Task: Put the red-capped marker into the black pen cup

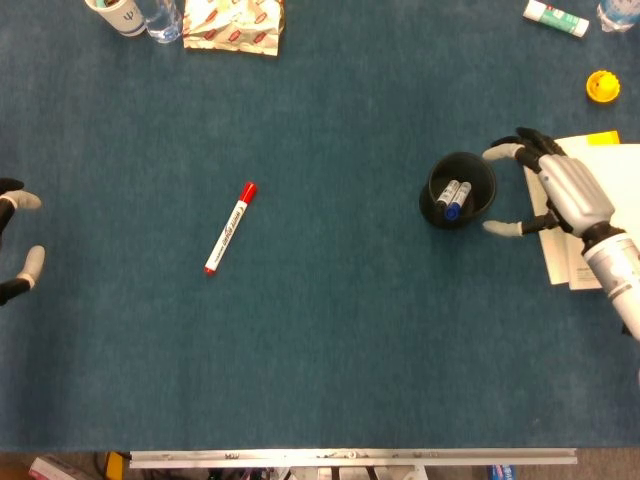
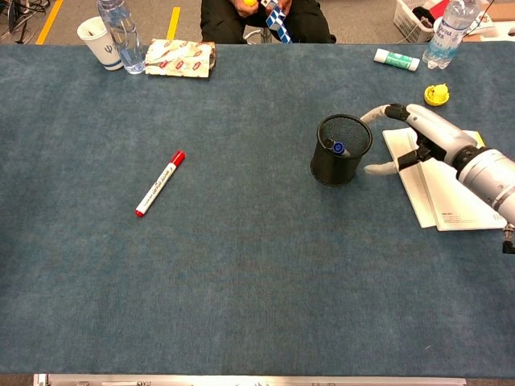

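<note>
While lying flat on the table: red-capped marker [image 1: 230, 228], left of centre, cap end pointing up and slightly right, touching nothing.
Table [image 1: 330, 350]: blue cloth top, near edge with a metal strip along the bottom of the head view; broad bare cloth all round the marker and between it and the cup.
Black pen cup [image 1: 459, 190]: upright, right of centre, well apart from the marker; two markers already inside, one blue-capped.
Right hand [image 1: 560, 190]: just beside the cup on its right, fingers spread with tips curving toward the cup's rim, grasping nothing; contact with the cup cannot be told; far from the marker, cup in between.
Left hand [image 1: 15, 240]: at the far left edge of the head view, only fingertips showing, apart, nothing between them; well left of the marker, open cloth between.
Papers [image 2: 451, 181]: white sheets under the right forearm, near the right edge.
Far edge: paper cup [image 2: 95, 32], water bottle [image 2: 119, 26], snack packet [image 2: 179, 58] at the left; glue stick [image 2: 396, 59], yellow cap [image 2: 435, 95] at the right.
</note>
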`<action>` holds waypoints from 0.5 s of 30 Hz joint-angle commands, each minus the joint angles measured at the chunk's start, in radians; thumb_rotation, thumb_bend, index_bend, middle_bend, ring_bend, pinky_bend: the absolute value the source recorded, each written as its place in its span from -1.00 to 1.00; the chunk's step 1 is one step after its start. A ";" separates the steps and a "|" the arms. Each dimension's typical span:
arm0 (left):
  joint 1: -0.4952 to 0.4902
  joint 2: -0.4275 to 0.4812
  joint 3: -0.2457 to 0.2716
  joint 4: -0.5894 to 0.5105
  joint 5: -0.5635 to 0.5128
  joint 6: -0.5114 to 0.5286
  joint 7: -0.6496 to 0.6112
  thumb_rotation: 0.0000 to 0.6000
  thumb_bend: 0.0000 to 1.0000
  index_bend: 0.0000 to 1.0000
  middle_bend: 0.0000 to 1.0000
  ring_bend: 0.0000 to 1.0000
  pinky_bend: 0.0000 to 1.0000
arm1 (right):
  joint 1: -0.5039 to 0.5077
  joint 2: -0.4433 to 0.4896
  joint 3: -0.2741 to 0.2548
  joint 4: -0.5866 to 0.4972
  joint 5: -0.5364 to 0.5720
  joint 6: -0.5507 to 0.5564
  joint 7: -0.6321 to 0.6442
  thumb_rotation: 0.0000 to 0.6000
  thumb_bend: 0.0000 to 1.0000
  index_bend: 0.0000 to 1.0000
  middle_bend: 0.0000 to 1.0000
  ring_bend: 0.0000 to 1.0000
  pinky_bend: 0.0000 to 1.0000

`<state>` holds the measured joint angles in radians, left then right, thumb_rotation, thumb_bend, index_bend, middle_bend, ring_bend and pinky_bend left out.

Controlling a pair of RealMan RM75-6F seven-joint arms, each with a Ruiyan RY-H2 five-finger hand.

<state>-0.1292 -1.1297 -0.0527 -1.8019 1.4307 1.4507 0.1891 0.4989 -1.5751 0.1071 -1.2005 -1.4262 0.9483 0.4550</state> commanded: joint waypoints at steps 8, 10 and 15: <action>0.005 0.012 0.001 -0.007 0.007 0.006 -0.012 1.00 -0.37 -0.31 -0.50 -0.66 -0.78 | 0.040 -0.108 -0.015 0.109 -0.065 0.030 0.139 0.71 -1.00 -0.43 -0.58 -0.91 -0.85; 0.006 0.015 0.002 -0.009 0.007 0.007 -0.011 1.00 -0.37 -0.31 -0.50 -0.66 -0.78 | 0.045 -0.123 -0.018 0.128 -0.076 0.040 0.166 0.74 -1.00 -0.43 -0.57 -0.90 -0.85; 0.009 0.020 0.002 -0.013 0.008 0.010 -0.009 1.00 -0.37 -0.31 -0.50 -0.66 -0.78 | 0.059 -0.147 -0.027 0.165 -0.083 0.032 0.206 0.78 -1.00 -0.43 -0.53 -0.84 -0.85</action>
<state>-0.1208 -1.1100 -0.0510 -1.8146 1.4383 1.4606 0.1795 0.5538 -1.7168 0.0825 -1.0406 -1.5063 0.9818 0.6557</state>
